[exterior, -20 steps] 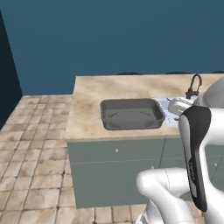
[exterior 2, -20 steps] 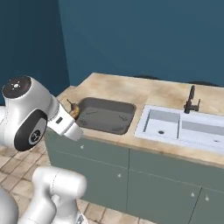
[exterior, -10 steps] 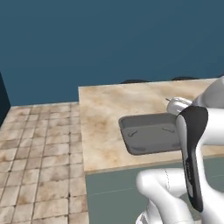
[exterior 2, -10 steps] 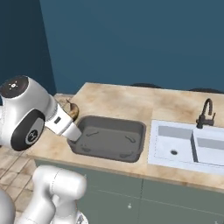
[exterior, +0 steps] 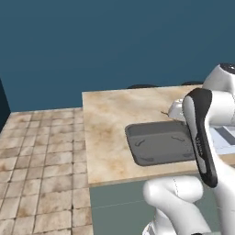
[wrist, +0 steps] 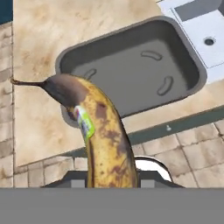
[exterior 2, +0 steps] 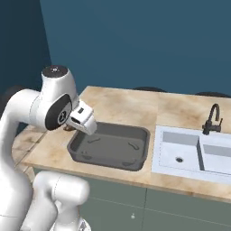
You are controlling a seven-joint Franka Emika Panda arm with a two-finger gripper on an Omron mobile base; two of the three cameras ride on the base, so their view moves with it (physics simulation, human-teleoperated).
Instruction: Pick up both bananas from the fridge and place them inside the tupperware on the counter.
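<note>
So here's where we're at: we've got one banana [wrist: 103, 135] pinched in the gripper [wrist: 111, 181], jaws closed snug around its lower end. In the hand view it sticks up from between the fingertips, which are mostly hidden behind the fruit. It's yellow with loads of brown freckling, a dark brown patch near the stem end, and a small green-and-white sticker on its side. The thin stem points off to the left in that view.

Below the banana sits the tupperware [wrist: 179, 52], a shallow dark grey tray with rounded corners, resting flat on the beige marbled counter [wrist: 52, 26]. The banana's dark end overlaps the near-left part of the tray's rim in the hand view, so we're hanging above that edge and the fruit isn't inside. All we can see in the tupperware [exterior 2: 135, 153] is a few moulded curved marks on its floor.

From the right base view, the wrist hangs over the left end of the tray, and a bit of brown peeks out just behind the hand. The white sink [exterior 2: 189, 153] with its black faucet [exterior 2: 212, 119] sits just beside the tupperware on the right. In the left base view our own arm covers the right side of the tupperware [exterior: 156, 144], and the counter [exterior: 105, 128] ends at a tiled floor [exterior: 36, 160].
</note>
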